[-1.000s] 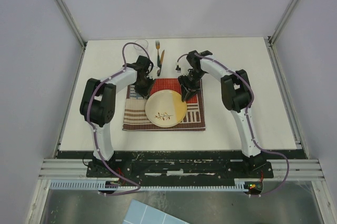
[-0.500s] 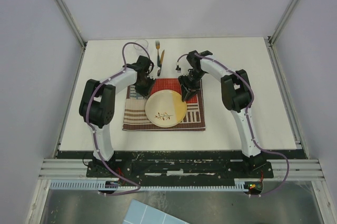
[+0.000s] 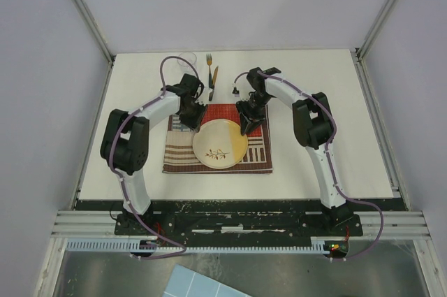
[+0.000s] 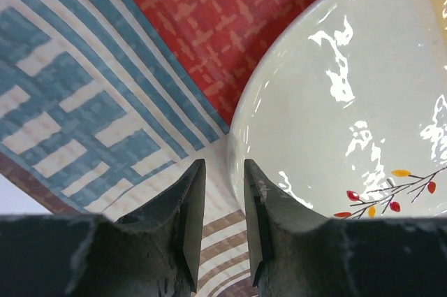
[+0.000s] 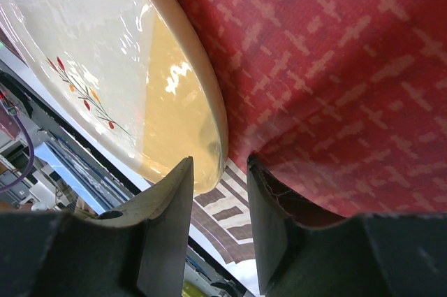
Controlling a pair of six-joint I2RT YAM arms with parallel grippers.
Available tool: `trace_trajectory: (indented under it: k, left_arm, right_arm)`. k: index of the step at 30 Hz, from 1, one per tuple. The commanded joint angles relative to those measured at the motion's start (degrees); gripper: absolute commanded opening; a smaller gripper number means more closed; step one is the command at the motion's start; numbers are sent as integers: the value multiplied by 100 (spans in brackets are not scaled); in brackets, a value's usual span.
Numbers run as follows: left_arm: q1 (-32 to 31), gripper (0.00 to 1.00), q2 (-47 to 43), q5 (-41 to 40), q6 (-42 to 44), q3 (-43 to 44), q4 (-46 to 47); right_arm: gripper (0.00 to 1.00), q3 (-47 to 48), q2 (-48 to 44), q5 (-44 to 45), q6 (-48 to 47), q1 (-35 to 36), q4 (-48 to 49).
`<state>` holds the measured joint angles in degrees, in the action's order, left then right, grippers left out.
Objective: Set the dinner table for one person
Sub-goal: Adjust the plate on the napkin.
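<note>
A cream plate [image 3: 220, 145] with a sprig pattern lies on the striped patchwork placemat [image 3: 183, 156] on the white dinner table [image 3: 314, 150]. My left gripper [image 3: 195, 115] is at the plate's far-left rim. In the left wrist view [image 4: 223, 165] its jaws stand a narrow gap apart over the mat, with the plate rim [image 4: 241, 136] beside the right finger. My right gripper [image 3: 246, 124] is at the far-right rim. In the right wrist view [image 5: 220, 161] its jaws are apart and straddle the plate rim [image 5: 213, 126] without clamping it.
A fork [image 3: 209, 66] and a knife [image 3: 214, 80] lie side by side on the table behind the placemat, between the two arms. What looks like a clear glass [image 3: 188, 60] stands left of them. Metal frame rails edge the table.
The left arm's elbow has swung out to the left and its gripper has eased slightly away from the plate. The plate and the right gripper have stayed put.
</note>
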<state>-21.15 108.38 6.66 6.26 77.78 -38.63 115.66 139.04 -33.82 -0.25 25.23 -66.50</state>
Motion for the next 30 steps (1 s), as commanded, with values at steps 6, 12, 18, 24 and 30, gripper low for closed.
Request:
trace_trajectory:
  k: [6, 12, 18, 24, 30]
  left_arm:
    - [-105, 35, 93, 128, -238, -101, -21]
    - [-118, 34, 282, 125, -235, -53, 4]
    - [-109, 33, 442, 163, -222, -101, 124]
    - [-115, 11, 573, 219, -190, -124, 154]
    - [-128, 3, 571, 220, -158, -61, 130]
  right_arm:
    - [45, 112, -78, 88, -89, 113, -113]
    - [44, 158, -31, 56, -97, 119, -143]
    - [42, 167, -19, 27, -144, 129, -159]
    - [2, 159, 3, -35, -224, 137, -204]
    - [2, 159, -60, -80, -286, 163, -213]
